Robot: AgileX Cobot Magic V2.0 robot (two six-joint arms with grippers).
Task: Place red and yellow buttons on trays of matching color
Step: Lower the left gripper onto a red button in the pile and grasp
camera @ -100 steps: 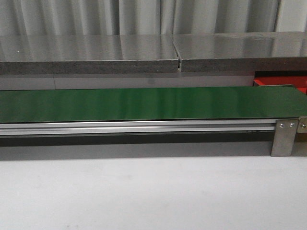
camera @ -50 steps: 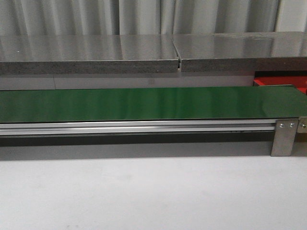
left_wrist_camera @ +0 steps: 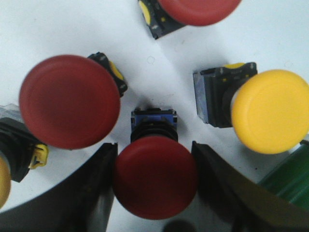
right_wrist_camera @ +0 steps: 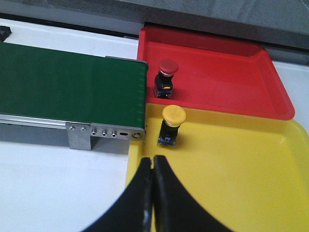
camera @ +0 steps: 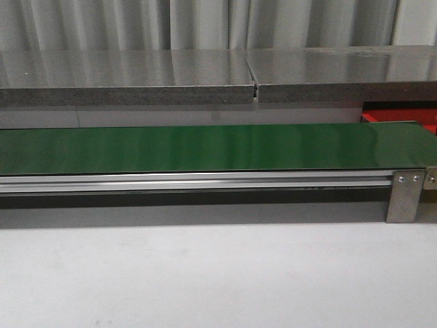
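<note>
**Left tool around a red button; two buttons already sorted**

At the supply pile, seen from the left wrist, the left tool [left_wrist_camera: 155,188] has its two dark fingers [left_wrist_camera: 99,193] standing either side of a red button [left_wrist_camera: 155,177] that sits upright on the white counter [left_wrist_camera: 63,29]. Whether the pads touch the cap yet, I cannot tell. Close around it lie a larger-looking red button [left_wrist_camera: 69,101], an upright yellow button [left_wrist_camera: 269,111], and another red cap [left_wrist_camera: 198,10] at the frame edge.

Over by the right end of the green belt [right_wrist_camera: 67,87], the right tool [right_wrist_camera: 153,181] is pressed together and holds nothing. One red-capped button [right_wrist_camera: 165,77] stands in the red tray [right_wrist_camera: 231,82], one yellow-capped button [right_wrist_camera: 171,124] in the yellow tray [right_wrist_camera: 251,174].

My reading: the step in hand is picking the next red button. It calls for a sure grip and a lift straight up without nudging the crowding neighbours. The belt shows bare in the front view.
</note>
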